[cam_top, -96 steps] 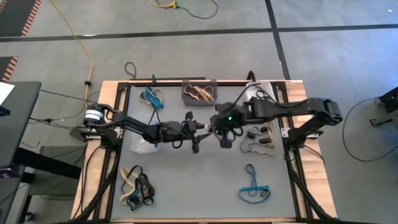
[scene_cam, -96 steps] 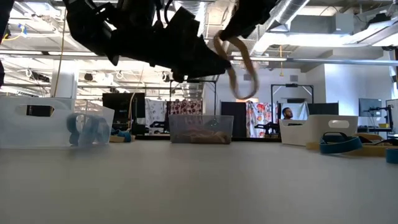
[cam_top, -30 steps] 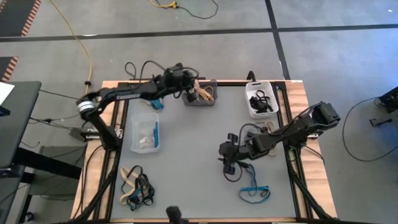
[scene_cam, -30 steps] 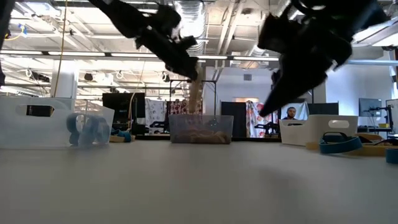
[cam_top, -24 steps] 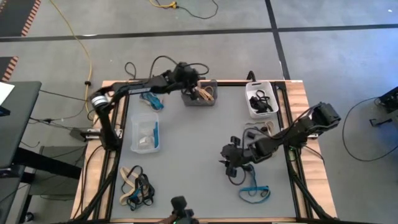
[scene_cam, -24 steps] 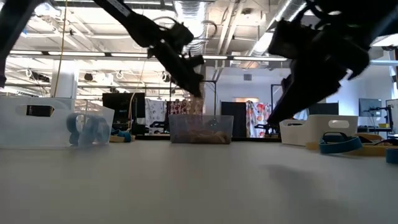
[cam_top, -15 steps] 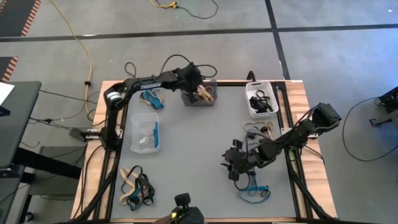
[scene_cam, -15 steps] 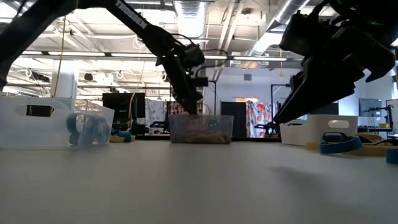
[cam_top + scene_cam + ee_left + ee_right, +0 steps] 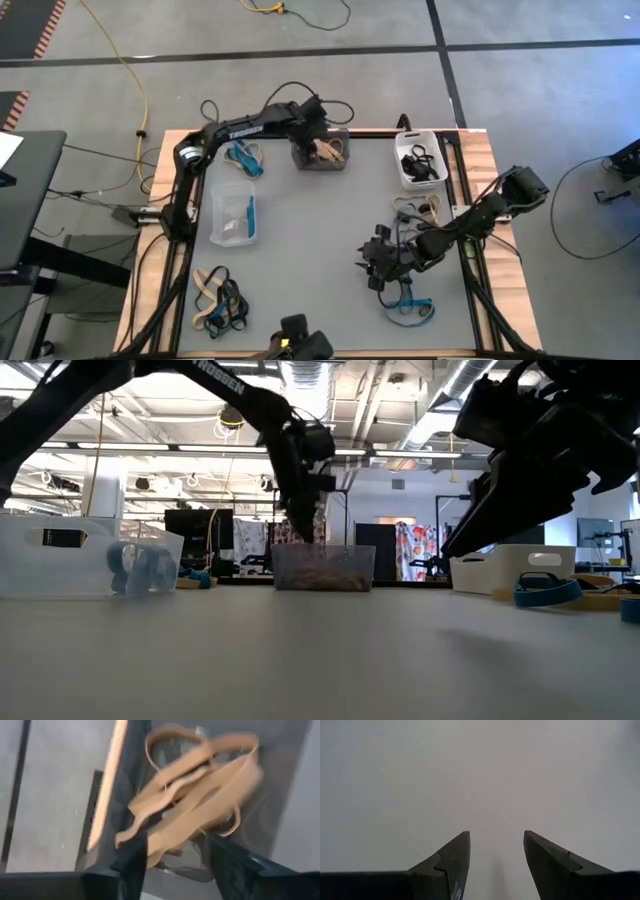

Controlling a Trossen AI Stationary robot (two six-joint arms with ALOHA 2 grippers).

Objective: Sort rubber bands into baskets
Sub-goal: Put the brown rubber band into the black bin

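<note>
— While the left gripper (image 9: 318,143) hangs over the dark grey basket (image 9: 321,160) at twelve o'clock, what changed?
— Its jaws have parted; flat, floppy tan rubber bands (image 9: 200,815) lie inside. The right gripper (image 9: 378,268), spread and empty, has shifted toward five o'clock

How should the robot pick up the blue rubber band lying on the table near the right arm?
The thin blue rubber band lies flat on the grey table as a long loop, just beside the right hand, which is open. Probably best to come straight down from above and pinch one long strand near its middle, across the strand, since it is floppy and has no raised edge.
</note>
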